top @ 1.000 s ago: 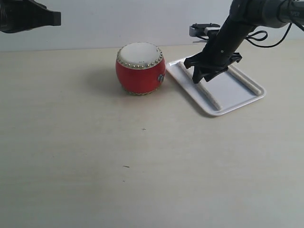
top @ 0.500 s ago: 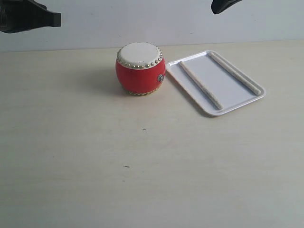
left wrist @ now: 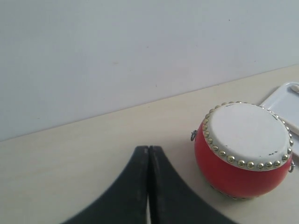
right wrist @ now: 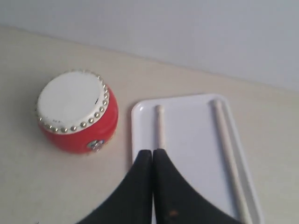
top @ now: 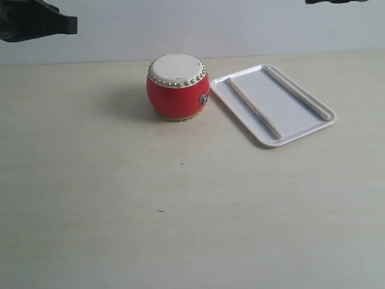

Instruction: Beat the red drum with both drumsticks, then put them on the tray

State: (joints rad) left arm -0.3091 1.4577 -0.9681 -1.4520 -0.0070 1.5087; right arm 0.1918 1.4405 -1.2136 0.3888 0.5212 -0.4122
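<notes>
Red drum [top: 178, 87] sits upright on the tabletop [top: 180, 217], close to the far edge, about mid-width. White skin faces up with a stud ring around it. A small metal ring [top: 204, 99] on its side faces the tray.

Tray [top: 278, 97] is just beside the drum, toward the far right corner, with a narrow gap so they're not touching. It sits skewed to the tabletop edges.

Both drumsticks lie flat in the tray and roughly parallel. One [top: 254, 108] runs along the long rim nearer the drum, the other [top: 299, 92] along the opposite long rim. There's bare tray floor between them and they don't touch.

Left fingers [left wrist: 142, 156] are pressed together tip to tip, gripping nothing. They're up off the tabletop on the drum's left. In the exterior view the left gripper shows, at the far left corner.

Right fingers [right wrist: 145, 158] are also pressed together and empty. In the wrist view they cover the near end of the drum-side stick. The exterior view shows just a dark sliver [top: 334, 2] in front of the wall [top: 180, 30], well apart from the tray.

Other things: two small dark specks [top: 181, 163] [top: 159, 211] on the tabletop, in front of the drum.
</notes>
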